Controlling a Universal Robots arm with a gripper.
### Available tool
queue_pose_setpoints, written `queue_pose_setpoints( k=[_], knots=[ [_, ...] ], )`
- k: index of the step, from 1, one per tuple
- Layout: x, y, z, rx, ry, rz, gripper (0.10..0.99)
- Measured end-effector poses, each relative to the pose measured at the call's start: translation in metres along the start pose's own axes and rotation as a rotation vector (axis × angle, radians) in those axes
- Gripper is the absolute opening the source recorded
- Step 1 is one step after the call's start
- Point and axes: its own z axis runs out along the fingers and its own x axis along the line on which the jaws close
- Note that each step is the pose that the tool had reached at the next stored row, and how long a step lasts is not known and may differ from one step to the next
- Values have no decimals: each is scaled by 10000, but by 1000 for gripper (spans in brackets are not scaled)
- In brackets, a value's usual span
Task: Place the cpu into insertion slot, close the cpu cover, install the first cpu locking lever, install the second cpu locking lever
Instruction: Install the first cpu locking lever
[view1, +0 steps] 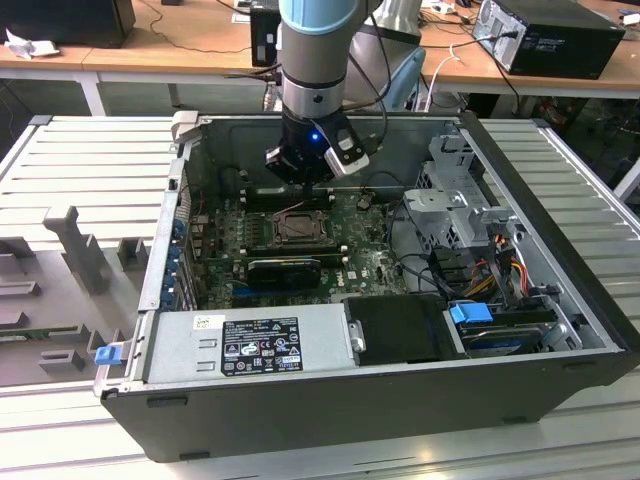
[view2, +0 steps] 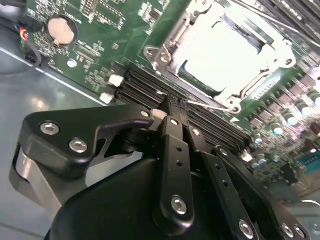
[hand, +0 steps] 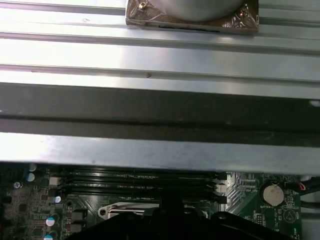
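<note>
The insertion slot (view1: 300, 228) sits in the middle of the green motherboard inside the open computer case. In the second wrist view the cpu (view2: 225, 50) shows as a bright silvery square in the slot. The cpu cover (view2: 172, 40), a silvery frame, lies flat around it. A thin wire locking lever (view2: 210, 104) slants up from the socket's corner out over the memory slots. My gripper (view2: 176, 102) is shut with nothing between its fingers, and its tip is right at that lever's end. In the exterior view the gripper (view1: 305, 170) hangs just behind the slot.
Black memory slots (view2: 145, 82) lie between my gripper and the socket. A coin battery (view2: 62, 29) sits on the board. A black graphics card (view1: 285, 268), the power supply (view1: 250, 345) and a drive cage (view1: 450, 190) crowd the case. The case's back wall (hand: 160, 105) stands close by.
</note>
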Motion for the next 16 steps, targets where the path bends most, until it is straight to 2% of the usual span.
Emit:
queue_pose_setpoints(
  k=[6, 12, 16],
  knots=[
    [-5, -14, 98, 3, 10, -64, 106],
    [-9, -22, 149, 8, 17, -101, 106],
    [-15, -26, 175, 62, 20, -111, 106]
  ],
)
